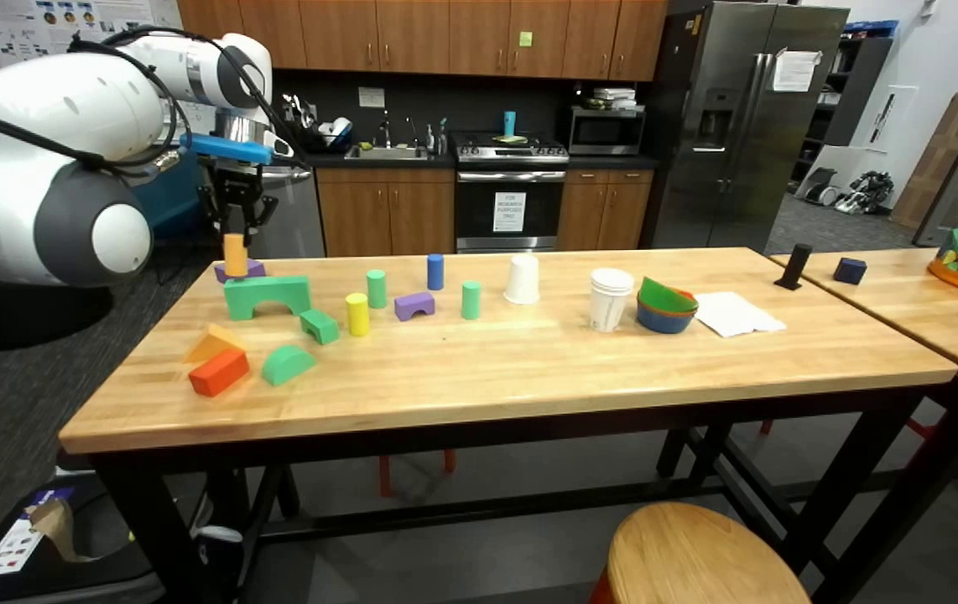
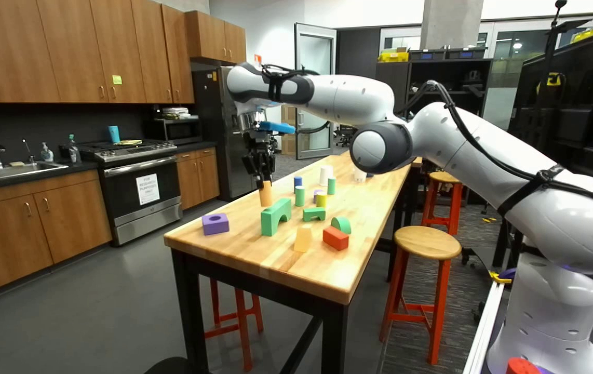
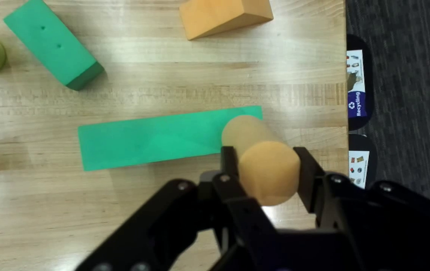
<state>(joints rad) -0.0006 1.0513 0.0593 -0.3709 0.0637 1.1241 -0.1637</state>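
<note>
Orange cylinder (image 3: 262,162): smooth, matte, round flat end; roughly upright, held at one end of green arch block (image 1: 269,289); whether touching, can't tell.
Jaws: black, narrowed, gripping cylinder's upper part.
Green arch block: long flat top, curved cutout below, matte.
Purple block (image 2: 215,226): squarish, round hole on top.
Orange wedge (image 3: 220,17): sloped face.
Red block (image 1: 219,372): plain, rectangular.
Surface (image 1: 487,369): pale striped wood, slight sheen.

1. Brown wooden cabinets (image 1: 412,33) hang above a black backsplash (image 1: 462,99).
2. Beside them stands a tall, dark stainless-steel refrigerator (image 1: 718,168).
3. A round, red-legged wooden stool (image 2: 426,242) stands beside the pale wooden desk (image 2: 257,250).
</note>
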